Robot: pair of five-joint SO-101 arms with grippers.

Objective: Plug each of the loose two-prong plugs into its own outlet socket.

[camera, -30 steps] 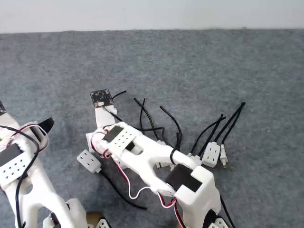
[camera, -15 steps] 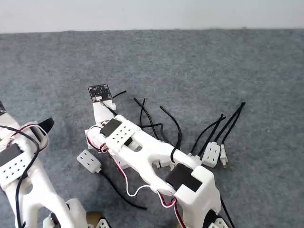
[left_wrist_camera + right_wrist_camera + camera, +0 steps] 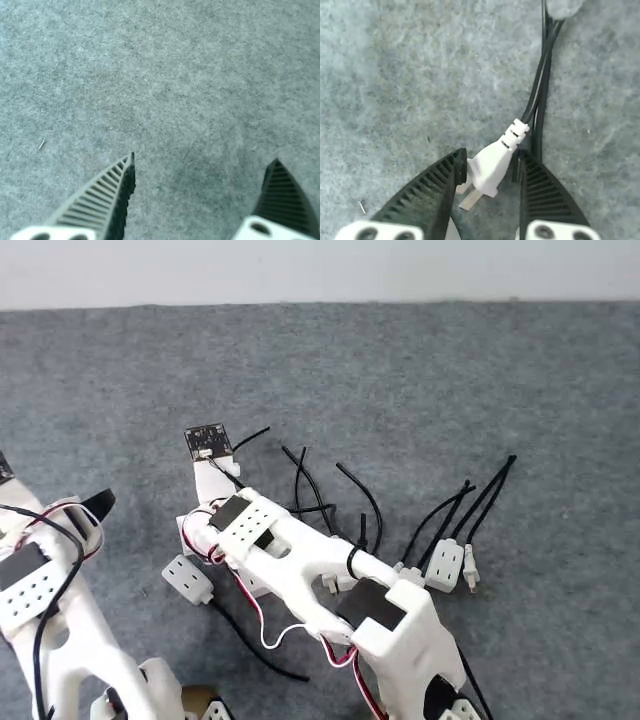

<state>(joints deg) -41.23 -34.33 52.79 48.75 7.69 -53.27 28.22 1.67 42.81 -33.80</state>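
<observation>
right gripper (image 3: 492, 152) pinching 1 plug (image 3: 490, 170)
looks light, hard plastic, floppy cord (image 3: 540, 85); I'd grip its flat sides, not the prongs (image 3: 470, 200). left gripper (image 3: 203, 157) hangs wide open.

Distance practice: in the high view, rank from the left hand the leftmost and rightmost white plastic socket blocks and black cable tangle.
From the left hand:
1. Leftmost socket block, centre-left.
2. Black cable tangle, middle.
3. Rightmost socket block, far right.

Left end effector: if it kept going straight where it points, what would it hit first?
Most likely the grey felt-like table covering: the open left end effector points at a bare patch of it, with nothing between; depth is unclear.
</observation>
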